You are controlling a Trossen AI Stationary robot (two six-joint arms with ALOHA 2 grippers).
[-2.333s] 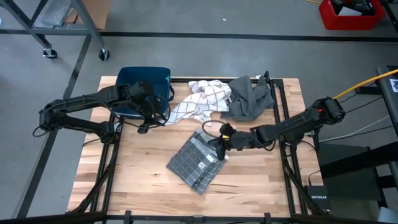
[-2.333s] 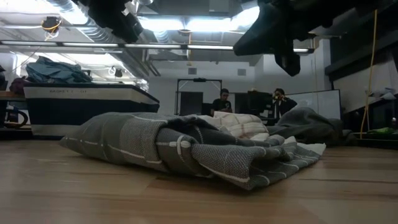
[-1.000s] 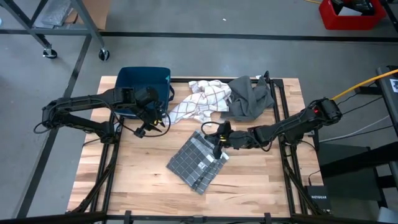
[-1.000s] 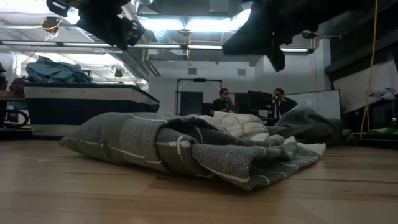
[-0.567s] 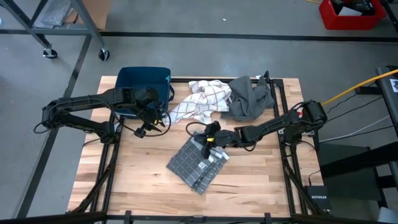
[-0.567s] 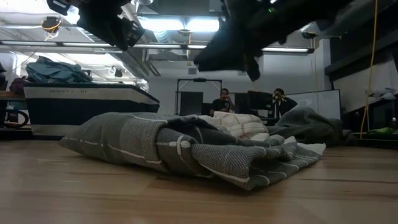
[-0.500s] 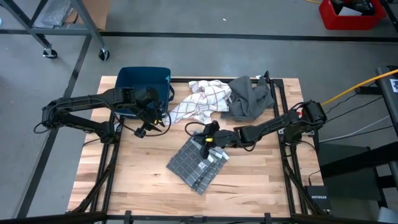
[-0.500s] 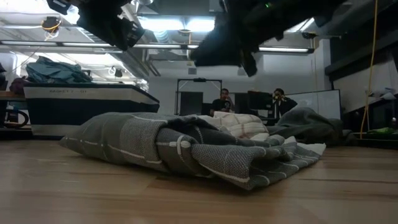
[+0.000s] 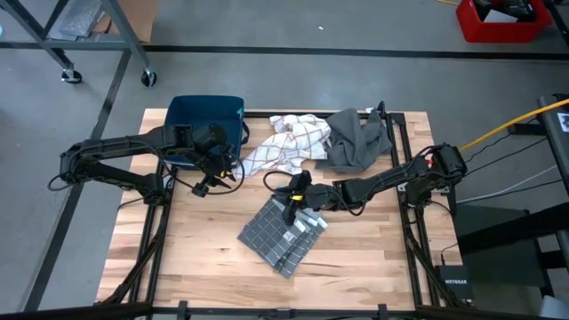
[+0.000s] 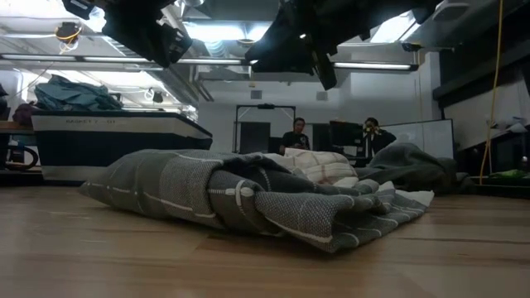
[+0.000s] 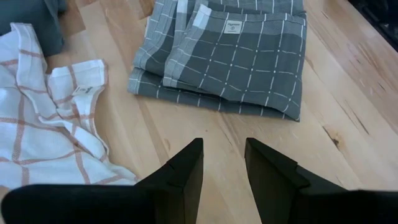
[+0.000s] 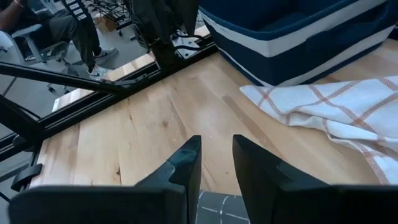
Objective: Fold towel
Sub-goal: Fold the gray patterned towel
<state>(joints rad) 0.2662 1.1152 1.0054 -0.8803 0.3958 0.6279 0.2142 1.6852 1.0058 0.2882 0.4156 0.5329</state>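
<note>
Grey towel (image 9: pixel 283 231) lies folded at centre of the wood surface (image 9: pixel 356 258), nothing gripping it. Right gripper (image 9: pixel 291 197) hangs over its upper edge, fingers slightly apart, empty. Left gripper (image 9: pixel 206 185) sits left of centre just below the blue bin (image 9: pixel 206 116), fingers apart, empty. White checked cloth (image 9: pixel 289 142) and dark grey cloth (image 9: pixel 356 138) lie along the top edge.

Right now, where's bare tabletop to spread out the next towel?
Free: the wood between the folded gray checked towel and the left table edge, and right of it below the right arm. Crowded: the far edge, with blue bin, white checked towel and gray cloth.
</note>
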